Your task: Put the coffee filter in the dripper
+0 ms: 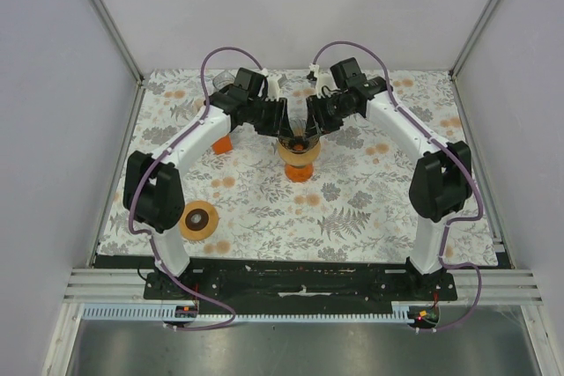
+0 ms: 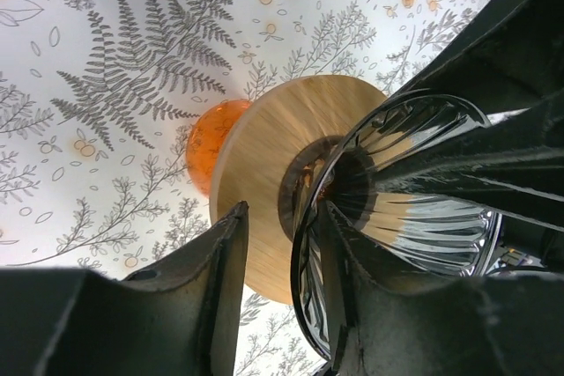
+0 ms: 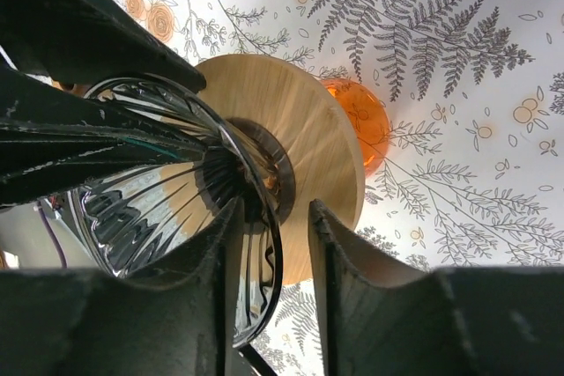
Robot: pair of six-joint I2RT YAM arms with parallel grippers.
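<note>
though the task turns on the coffee filter, no paper can be made out in any view. the ribbed glass cone in the dripper (image 2: 414,209) looks bare in both wrist views, and where the filter lies i cannot tell. the dripper stands near the middle of the floral table cloth (image 1: 352,209), its wooden collar (image 2: 264,147) sitting over an orange base (image 2: 207,143). the left gripper (image 2: 280,222) sits at 10 o'clock of it and the right gripper (image 3: 271,217) at 2 o'clock. each has its jaws apart astride the glass rim, clamped on nothing that shows. by my reading the placing is not yet done, with only seating the filter left. outward, an orange piece (image 1: 222,144) lies at 9 o'clock of the dripper and a wooden ring (image 1: 199,219) toward 8 o'clock.
</note>
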